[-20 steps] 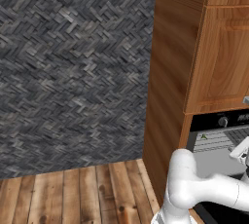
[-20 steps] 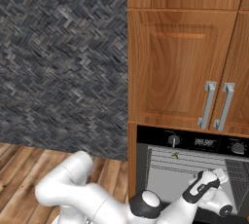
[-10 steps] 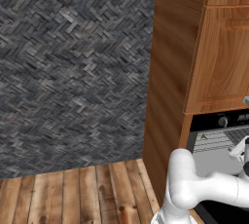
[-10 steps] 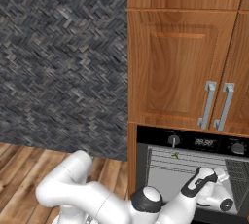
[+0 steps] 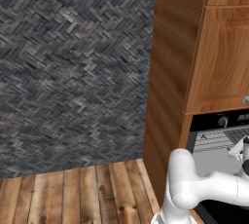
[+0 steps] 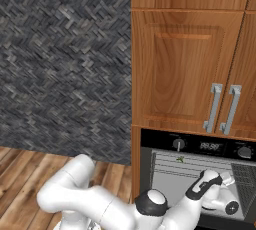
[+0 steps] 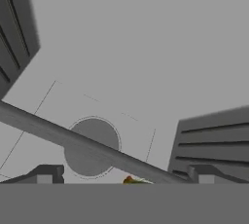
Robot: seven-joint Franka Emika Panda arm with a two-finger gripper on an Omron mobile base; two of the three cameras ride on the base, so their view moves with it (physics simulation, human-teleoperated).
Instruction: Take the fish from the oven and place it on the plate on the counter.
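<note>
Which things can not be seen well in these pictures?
- Fish: hand view, cut off by the bottom band and half behind a rack bar; in the right base view a tiny green speck.
- Oven: left base view, cut by the right edge, the arm hides its lower part.

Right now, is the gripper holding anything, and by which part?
Nothing is held. The gripper stands open inside the oven, and the fish lies between and beyond its fingertips, not clamped.
</note>
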